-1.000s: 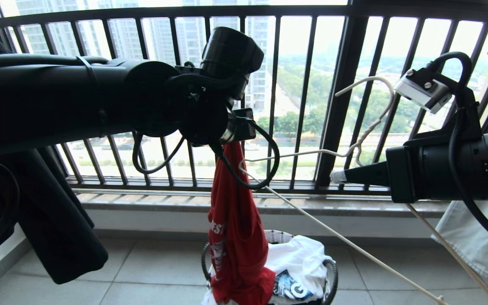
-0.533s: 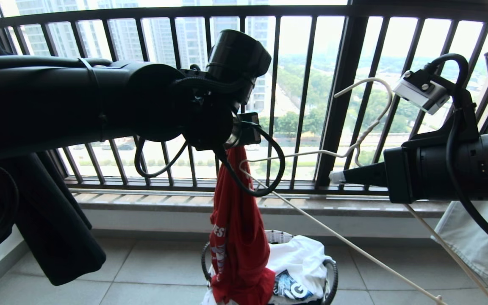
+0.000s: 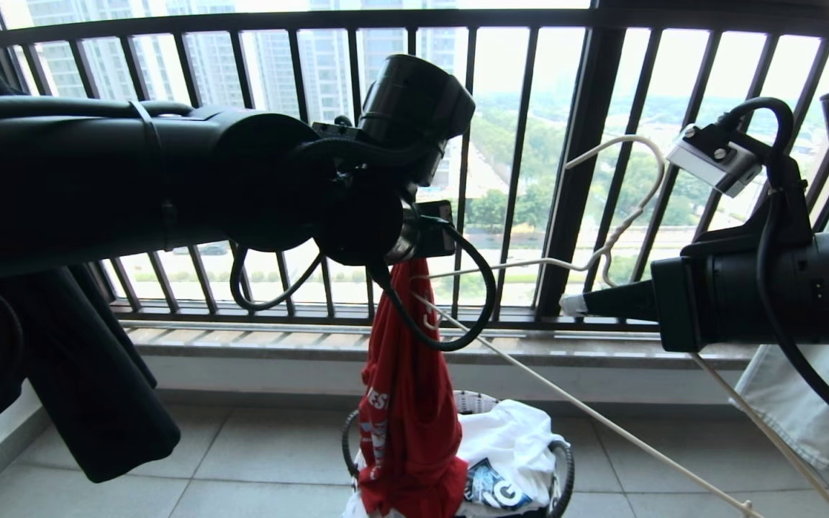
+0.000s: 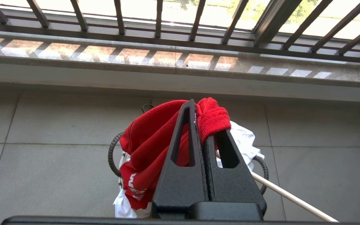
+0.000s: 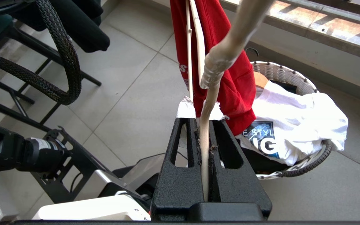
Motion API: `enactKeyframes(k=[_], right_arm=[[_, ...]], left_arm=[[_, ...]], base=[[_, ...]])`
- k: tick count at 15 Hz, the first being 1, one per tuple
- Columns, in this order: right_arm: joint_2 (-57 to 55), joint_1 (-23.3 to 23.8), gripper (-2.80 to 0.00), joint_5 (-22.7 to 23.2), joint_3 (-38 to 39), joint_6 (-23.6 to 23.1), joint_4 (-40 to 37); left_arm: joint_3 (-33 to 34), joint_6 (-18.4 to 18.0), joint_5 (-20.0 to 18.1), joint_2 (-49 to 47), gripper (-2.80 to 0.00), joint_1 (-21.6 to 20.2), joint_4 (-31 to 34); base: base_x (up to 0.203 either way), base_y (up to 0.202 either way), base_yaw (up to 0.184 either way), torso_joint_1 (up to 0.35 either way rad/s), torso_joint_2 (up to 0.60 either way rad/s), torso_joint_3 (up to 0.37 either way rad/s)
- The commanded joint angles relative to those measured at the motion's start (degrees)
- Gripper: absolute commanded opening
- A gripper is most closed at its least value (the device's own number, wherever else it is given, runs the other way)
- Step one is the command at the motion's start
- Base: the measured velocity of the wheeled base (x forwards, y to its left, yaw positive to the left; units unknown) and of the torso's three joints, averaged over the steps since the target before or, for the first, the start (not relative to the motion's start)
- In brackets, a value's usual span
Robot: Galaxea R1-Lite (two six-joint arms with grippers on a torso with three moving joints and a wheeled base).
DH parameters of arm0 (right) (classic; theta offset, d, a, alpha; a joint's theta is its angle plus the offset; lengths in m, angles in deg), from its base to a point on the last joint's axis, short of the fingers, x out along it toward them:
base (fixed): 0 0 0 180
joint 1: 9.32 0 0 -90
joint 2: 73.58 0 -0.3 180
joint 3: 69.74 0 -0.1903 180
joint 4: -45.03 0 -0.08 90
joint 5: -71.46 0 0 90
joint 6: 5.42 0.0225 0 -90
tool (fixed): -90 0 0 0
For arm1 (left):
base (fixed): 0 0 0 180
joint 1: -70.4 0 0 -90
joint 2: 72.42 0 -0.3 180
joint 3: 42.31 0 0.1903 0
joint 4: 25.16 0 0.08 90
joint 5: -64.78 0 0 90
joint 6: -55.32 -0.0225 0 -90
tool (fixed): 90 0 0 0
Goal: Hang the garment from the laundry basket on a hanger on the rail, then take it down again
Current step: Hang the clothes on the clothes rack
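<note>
Bars of a dark window railing (image 3: 587, 165) fill the back of the head view, with tall buildings and trees far outside. Grey tiles make up the floor (image 3: 263, 453).

On the left of that view the big black left arm (image 3: 134, 173) reaches across. Its left gripper (image 4: 198, 125) is closed tight on a bunch of the red T-shirt (image 3: 407, 403). The shirt hangs straight down from that claw like a long red bag. Its bottom end hangs down as far as the laundry basket (image 5: 292, 75), right at it. White letters show on the red cloth.

On the right side the right arm (image 3: 760, 288) points toward the middle. Its right gripper (image 5: 203, 125) is shut on the thin off-white hanger (image 3: 623, 216), just under the twisted neck. The hook of the hanger curls up in front of the railing. One thin end of the hanger reaches over to the red shirt, near the top of it.

The small round white basket sits on the floor below the shirt. A white T-shirt (image 5: 295, 125) with a dark print lies in it and hangs over the rim.

The hanger's long lower bar slants down in front of the floor.

A white cloth (image 3: 803, 403) hangs at the far right.
</note>
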Motion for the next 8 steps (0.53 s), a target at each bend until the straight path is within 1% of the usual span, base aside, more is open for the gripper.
enactKeyframes(k=[1, 3, 5, 8], right_arm=[[0.8, 0.0, -2.8, 0.2, 1.6, -2.9, 0.1], [1.5, -0.1, -2.8, 0.5, 2.1, -3.7, 0.1], [1.3, 0.0, -2.8, 0.2, 3.0, -5.5, 1.3], [1.3, 0.6, -2.8, -1.0, 5.6, -6.6, 7.3]], left_arm=[[0.6, 0.2, -1.8, 1.1, -2.8, 0.3, 0.2], [0.5, 0.1, -2.2, 1.1, -2.8, 0.3, 0.2], [0.6, 0.2, -3.4, 2.3, -2.8, 0.4, 0.9], [2.0, 0.7, -3.6, 1.0, -2.8, 1.2, 1.9]], base=[[0.0, 0.0, 0.0, 0.0, 0.0, 0.0], [0.0, 0.0, 0.0, 0.0, 0.0, 0.0], [0.0, 0.0, 0.0, 0.0, 0.0, 0.0], [0.0, 0.0, 0.0, 0.0, 0.0, 0.0]])
